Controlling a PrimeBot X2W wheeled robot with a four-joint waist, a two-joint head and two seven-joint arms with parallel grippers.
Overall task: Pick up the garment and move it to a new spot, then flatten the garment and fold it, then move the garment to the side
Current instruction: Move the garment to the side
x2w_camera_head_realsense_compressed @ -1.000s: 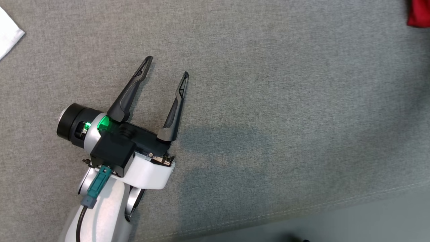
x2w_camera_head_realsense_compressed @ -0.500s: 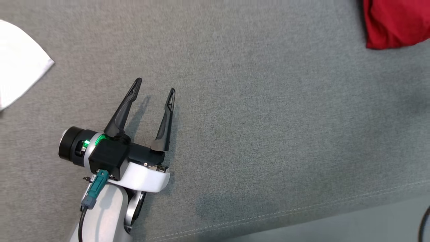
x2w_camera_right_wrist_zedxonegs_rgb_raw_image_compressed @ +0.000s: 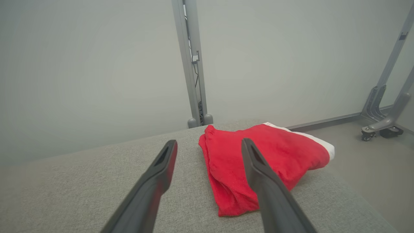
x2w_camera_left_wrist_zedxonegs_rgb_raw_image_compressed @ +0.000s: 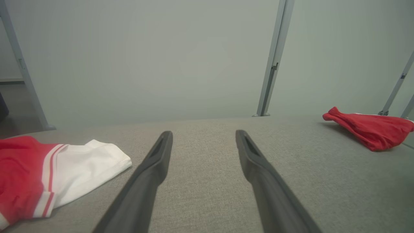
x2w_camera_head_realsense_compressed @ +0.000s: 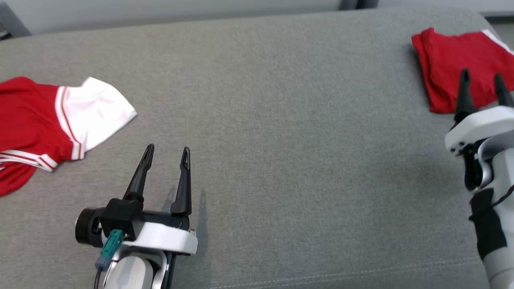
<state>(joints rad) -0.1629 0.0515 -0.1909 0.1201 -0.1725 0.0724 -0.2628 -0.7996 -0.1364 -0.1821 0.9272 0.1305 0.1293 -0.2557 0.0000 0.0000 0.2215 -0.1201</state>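
- A grey upholstered surface (x2w_camera_head_realsense_compressed: 281, 120) fills the foreground, with a pale wall (x2w_camera_left_wrist_zedxonegs_rgb_raw_image_compressed: 161, 64) and metal posts (x2w_camera_left_wrist_zedxonegs_rgb_raw_image_compressed: 273, 64) behind it.
- A red-and-white garment (x2w_camera_head_realsense_compressed: 36, 116) lies loose and rumpled at the left edge. Its white sleeve (x2w_camera_head_realsense_compressed: 100, 110) spreads toward the middle, and part of the garment runs out of the head view.
- A folded red garment (x2w_camera_head_realsense_compressed: 445, 68) sits at the far right corner. It seems already dealt with, though I cannot judge how neat the fold is.
- The left gripper (x2w_camera_head_realsense_compressed: 167, 148) hangs well above bare upholstery, near the sleeve but apart from it, fingers spread and empty.
- The right gripper (x2w_camera_head_realsense_compressed: 481, 74) stands just short of the folded garment, fingers also spread, holding nothing.
- The loose garment looks light, thin and limp, so it will probably sag and drag rather than keep its shape.
- The best hold is likely a pinch at the striped hem or a shoulder, where the cloth is doubled, one gripper to each side.
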